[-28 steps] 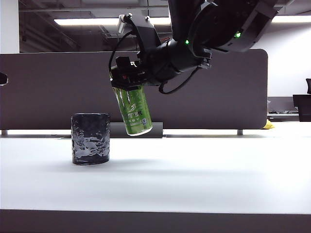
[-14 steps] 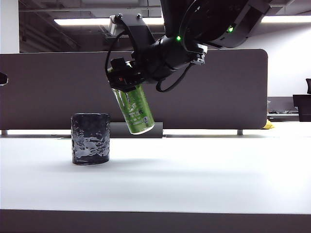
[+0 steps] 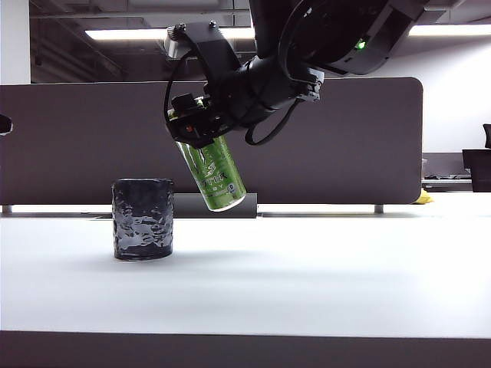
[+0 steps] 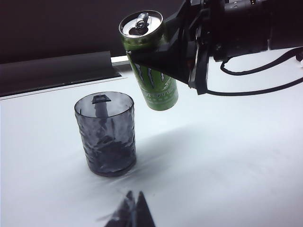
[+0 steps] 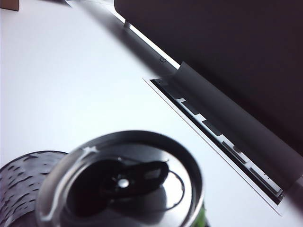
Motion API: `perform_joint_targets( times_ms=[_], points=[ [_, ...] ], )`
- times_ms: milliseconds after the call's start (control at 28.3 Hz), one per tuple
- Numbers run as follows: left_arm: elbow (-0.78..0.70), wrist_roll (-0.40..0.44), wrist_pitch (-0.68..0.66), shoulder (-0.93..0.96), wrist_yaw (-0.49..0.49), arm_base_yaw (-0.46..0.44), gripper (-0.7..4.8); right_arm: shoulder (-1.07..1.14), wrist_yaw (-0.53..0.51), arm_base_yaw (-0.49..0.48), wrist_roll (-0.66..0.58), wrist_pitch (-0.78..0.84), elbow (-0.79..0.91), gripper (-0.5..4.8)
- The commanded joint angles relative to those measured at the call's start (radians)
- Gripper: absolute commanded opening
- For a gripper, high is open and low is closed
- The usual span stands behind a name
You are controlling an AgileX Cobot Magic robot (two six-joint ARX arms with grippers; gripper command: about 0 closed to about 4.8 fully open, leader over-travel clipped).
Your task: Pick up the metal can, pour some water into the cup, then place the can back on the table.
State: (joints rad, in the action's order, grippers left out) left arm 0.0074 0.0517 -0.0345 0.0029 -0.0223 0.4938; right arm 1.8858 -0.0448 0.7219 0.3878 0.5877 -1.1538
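Note:
The bright-green metal can (image 3: 219, 180) hangs in the air, tilted with its silver top leaning toward the cup. My right gripper (image 3: 196, 123) is shut on its upper part. The dark, bumpy cup (image 3: 143, 218) stands upright on the white table (image 3: 307, 276), below and to the left of the can. In the left wrist view the can (image 4: 154, 80) sits beside and above the cup (image 4: 106, 135), clamped by the right gripper (image 4: 180, 52). My left gripper (image 4: 134, 201) shows only its tips, pressed together and empty. The right wrist view shows the can top (image 5: 123, 182) at the lower left, with the cup's rim (image 5: 23, 189) beside it.
A dark grey partition panel (image 3: 92, 138) runs along the back of the table. A cable tray slot (image 5: 218, 137) lies at its foot. A small yellow object (image 3: 422, 198) sits far right behind the table.
The right gripper has shifted slightly left and turned. The can leans a little more, with its top nearer the cup. The cup has not moved.

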Motion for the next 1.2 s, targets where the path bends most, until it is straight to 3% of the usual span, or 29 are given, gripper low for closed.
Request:
perform_joint_targets(
  times_ms=[35, 495, 1202],
  points=[
    [0.001, 0.0, 0.014, 0.001, 0.0, -0.001, -0.05, -0.013, 0.003, 0.002, 0.01, 0.075, -0.01, 2.38],
    [0.001, 0.0, 0.014, 0.001, 0.0, -0.002, -0.05, -0.013, 0.021, 0.002, 0.017, 0.129, -0.013, 2.38],
    [0.001, 0.0, 0.013, 0.001, 0.0, -0.002, -0.05, 0.013, 0.02, 0.012, 0.119, -0.006, -0.111, 2.38]
  ],
)
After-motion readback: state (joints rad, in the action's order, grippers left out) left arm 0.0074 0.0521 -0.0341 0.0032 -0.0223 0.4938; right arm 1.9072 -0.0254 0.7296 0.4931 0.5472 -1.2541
